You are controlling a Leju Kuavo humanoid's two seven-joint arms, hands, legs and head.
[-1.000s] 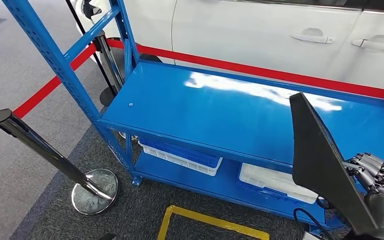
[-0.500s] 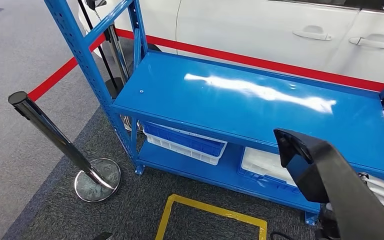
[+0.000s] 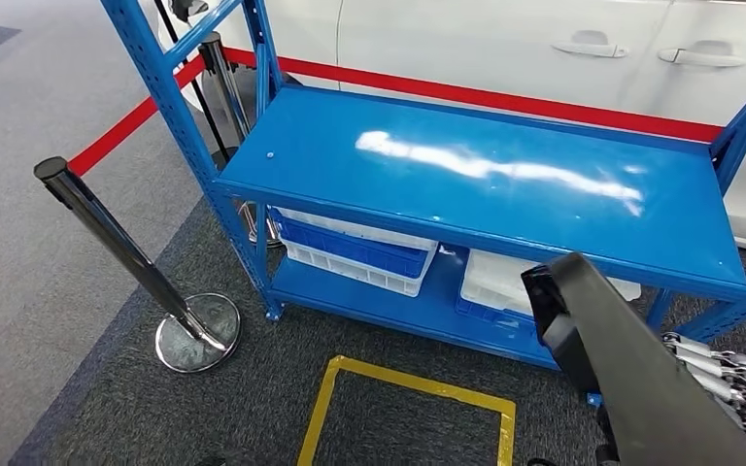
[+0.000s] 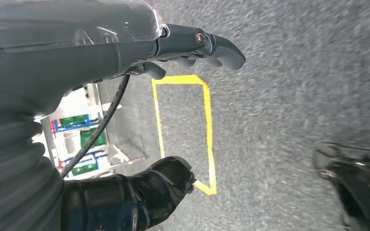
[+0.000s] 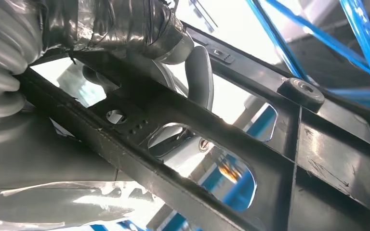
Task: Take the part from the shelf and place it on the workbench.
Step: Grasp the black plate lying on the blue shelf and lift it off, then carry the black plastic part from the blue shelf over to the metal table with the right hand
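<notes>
Head view, flat black part [image 3: 631, 379], glossy blue shelf [image 3: 466, 184]

you see the black part [image 3: 641, 379] cut off at the bottom edge, hiding most of the right hand [image 3: 733, 383]. the shelf [image 3: 486, 180] hides most of both white bins [image 3: 359, 254].

Grey carpet [image 3: 49, 291], yellow floor marking [image 3: 408, 388], chrome stanchion [image 3: 126, 254], white car [image 3: 505, 44]
</notes>
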